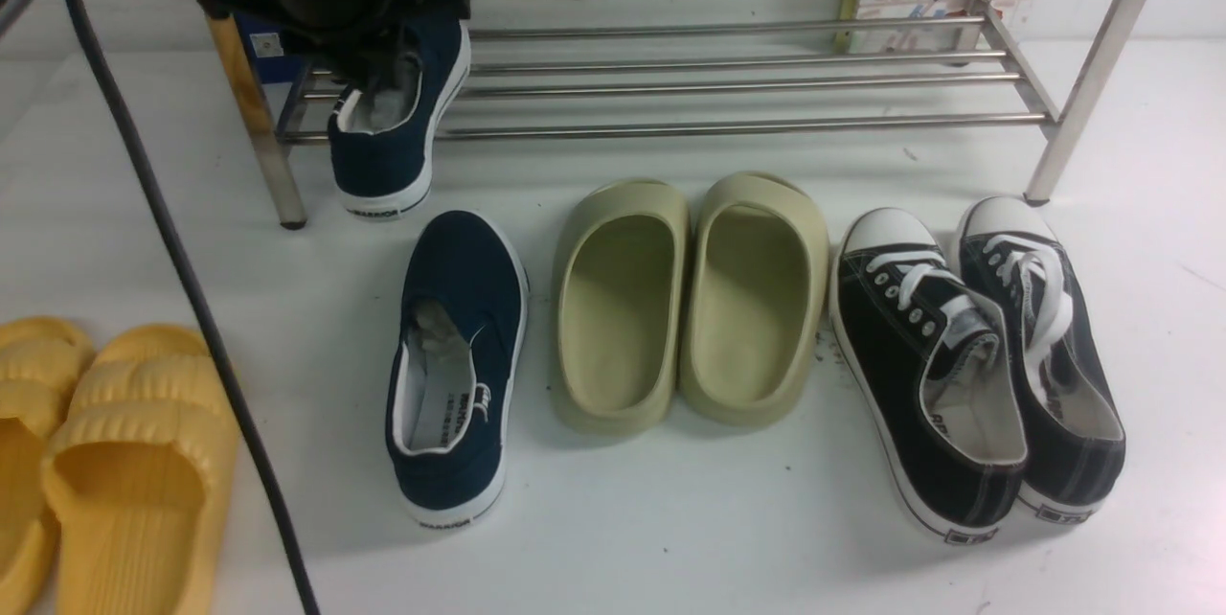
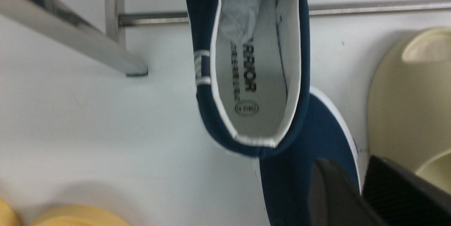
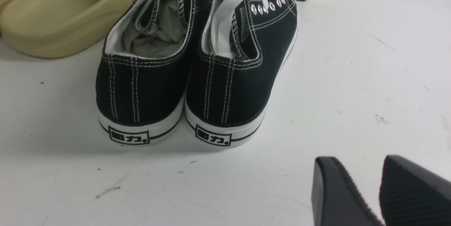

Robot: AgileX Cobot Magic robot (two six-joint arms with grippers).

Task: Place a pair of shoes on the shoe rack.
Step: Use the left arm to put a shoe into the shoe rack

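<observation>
Camera at front is showing the shoe rack (image 1: 747, 128) standing at the far side of the tabletop (image 1: 670, 538). One navy shoe (image 1: 393, 117) is lying toe-first on its lowest rails at the left end, heel sticking out beneath the left arm, and the other navy shoe (image 1: 460, 366) is lying on the tabletop in front. Left wrist camera is showing the left tool (image 2: 352, 169) hovering with fingers slightly parted, pinching nothing, apart from the racked shoe's heel. Right wrist camera is showing the right tool (image 3: 356, 159) hanging spread and empty over the tabletop near the black sneakers (image 3: 190, 71).
</observation>
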